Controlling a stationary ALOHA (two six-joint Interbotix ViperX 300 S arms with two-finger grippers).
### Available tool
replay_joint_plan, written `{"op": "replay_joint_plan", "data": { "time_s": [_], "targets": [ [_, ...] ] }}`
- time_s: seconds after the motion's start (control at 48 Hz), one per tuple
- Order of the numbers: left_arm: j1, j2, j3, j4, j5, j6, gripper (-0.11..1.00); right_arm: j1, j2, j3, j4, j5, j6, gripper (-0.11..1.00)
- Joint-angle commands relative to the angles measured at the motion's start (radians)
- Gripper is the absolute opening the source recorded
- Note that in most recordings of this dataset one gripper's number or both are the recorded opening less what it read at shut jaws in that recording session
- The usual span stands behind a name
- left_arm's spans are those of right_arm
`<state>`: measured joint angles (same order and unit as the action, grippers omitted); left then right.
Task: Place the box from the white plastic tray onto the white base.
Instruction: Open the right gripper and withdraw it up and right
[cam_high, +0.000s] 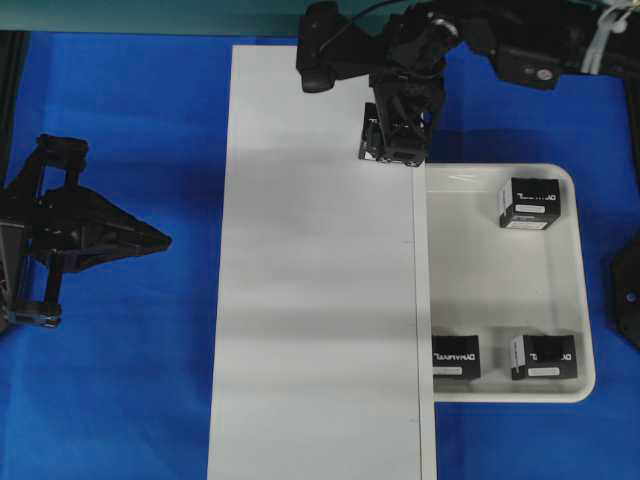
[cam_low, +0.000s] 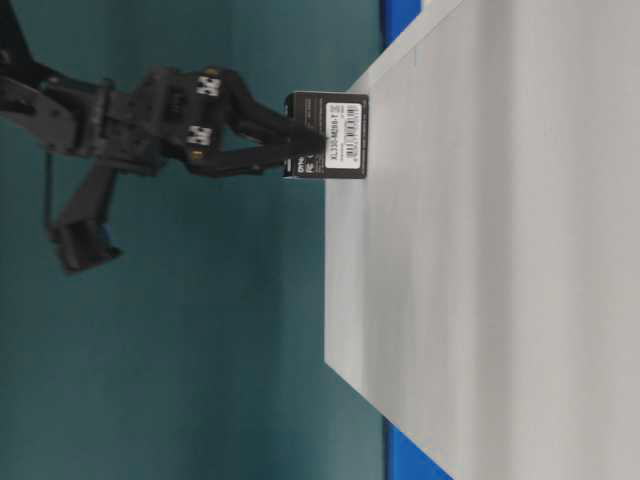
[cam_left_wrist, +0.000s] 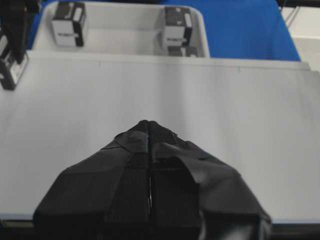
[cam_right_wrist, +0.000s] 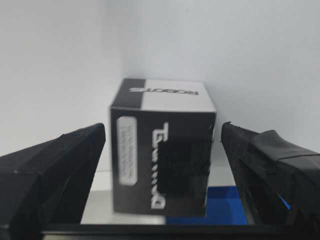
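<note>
A small black box (cam_right_wrist: 162, 160) with white lettering stands on the white base (cam_high: 320, 300), close to the board's far edge on the tray side, between the spread fingers (cam_right_wrist: 55, 175) of the right gripper (cam_high: 400, 135). In the right wrist view a sliver of pale surface shows between the box and each finger pad, so the jaws stand released around the carton and not clamped on it. In the table-level view the fingertips reach alongside the box, and whether one tip brushes its side cannot be told from that angle.

On the far side of those fingers from the board's open middle lies the white plastic tray (cam_high: 585, 290), its rim against the base's long edge. Three more black boxes sit in it: one (cam_high: 528, 204) in the corner nearer the right gripper, and a pair (cam_high: 545, 356) along the opposite end, one of them (cam_high: 455, 356) just beside the base.

Well apart from all this, the left gripper (cam_high: 150, 240) hovers over the blue table cover (cam_high: 120, 400) off the board's other long edge, its taped fingers (cam_left_wrist: 150, 175) pressed together on nothing, pointing toward the base.
</note>
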<state>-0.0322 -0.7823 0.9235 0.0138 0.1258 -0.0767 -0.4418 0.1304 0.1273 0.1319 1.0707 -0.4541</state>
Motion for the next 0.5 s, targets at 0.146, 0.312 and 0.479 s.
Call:
{"op": "replay_joint_plan", "data": {
  "time_s": [0.146,0.312,0.479],
  "targets": [
    [0.000,-0.002,-0.018,0.002,-0.006,-0.003,-0.07,0.000,-0.133,-0.011,0.026,0.002,-0.008,0.97],
    [0.023,0.000,-0.017,0.003,0.005,-0.005,-0.07,-0.017,-0.213,0.008,0.025,-0.005,-0.008,0.97],
    [0.026,0.000,-0.017,0.003,0.008,-0.003,-0.07,-0.031,-0.256,0.032,0.025,0.014,-0.008,0.97]
  ]
}}
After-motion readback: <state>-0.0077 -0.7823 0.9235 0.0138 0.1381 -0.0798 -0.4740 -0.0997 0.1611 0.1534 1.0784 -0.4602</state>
